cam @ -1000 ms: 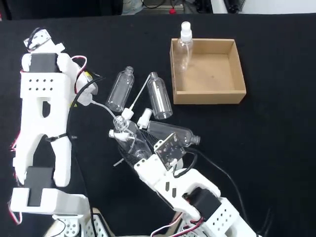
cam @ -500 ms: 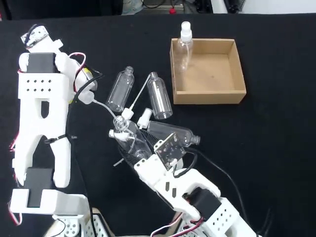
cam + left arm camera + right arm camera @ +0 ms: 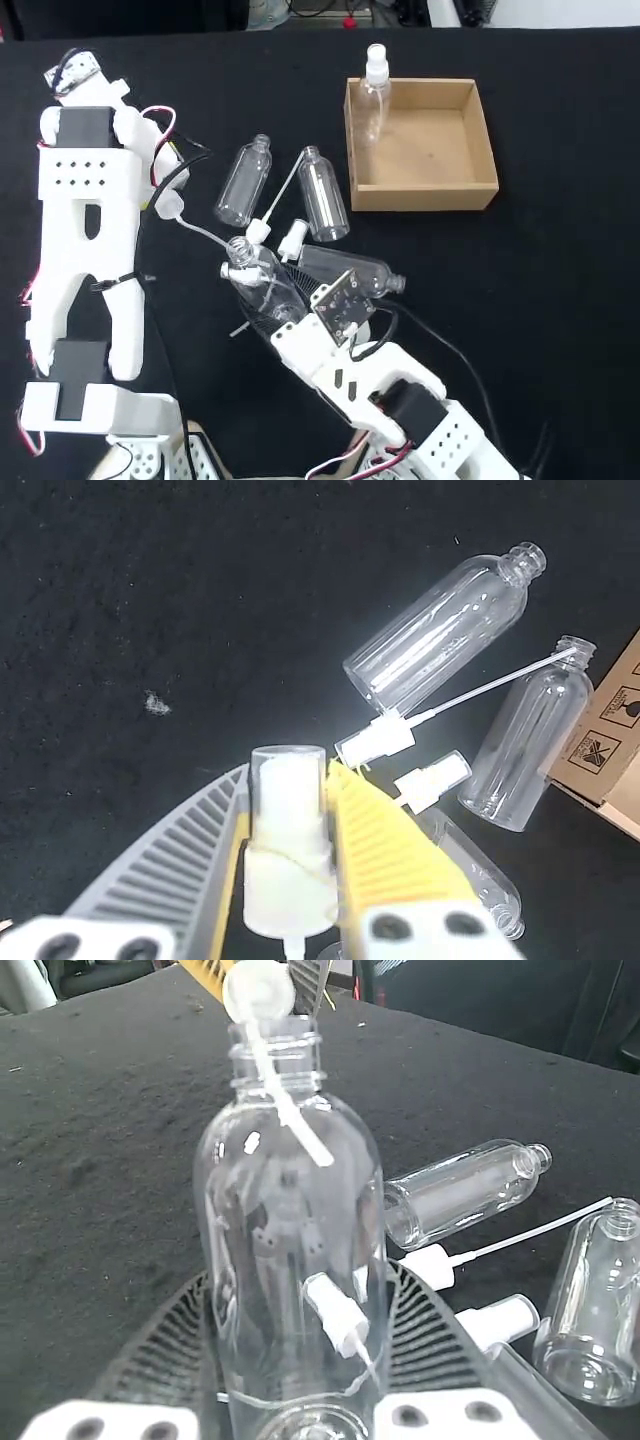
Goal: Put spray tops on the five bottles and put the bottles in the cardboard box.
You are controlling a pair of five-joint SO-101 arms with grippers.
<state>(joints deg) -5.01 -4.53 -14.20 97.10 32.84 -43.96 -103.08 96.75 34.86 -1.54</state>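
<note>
Clamped in the left claw (image 3: 290, 780) between yellow-lined fingers: a white spray top (image 3: 288, 850), thin tube trailing from it. Held upright in the right claw (image 3: 300, 1280), fingers closed on its sides: a clear bottle (image 3: 290, 1220), mouth uncapped. Just above that mouth, the gripped spray top, its tube slanting down through the neck, as far as can be told.

Lying on the black table (image 3: 560, 300) between the arms and the box, three more bottles without tops: first bottle (image 3: 243, 180) near the left arm, second bottle (image 3: 322, 193) near the box's front left corner, third bottle (image 3: 352, 270) just beside the right claw. Among them, a loose top (image 3: 262, 228) with its long tube ending beside the second bottle's mouth, and a shorter loose top (image 3: 293, 238) just beside it.

At the far left corner of the cardboard box (image 3: 425, 195), upright, a capped bottle (image 3: 372, 100), spray top on.
</note>
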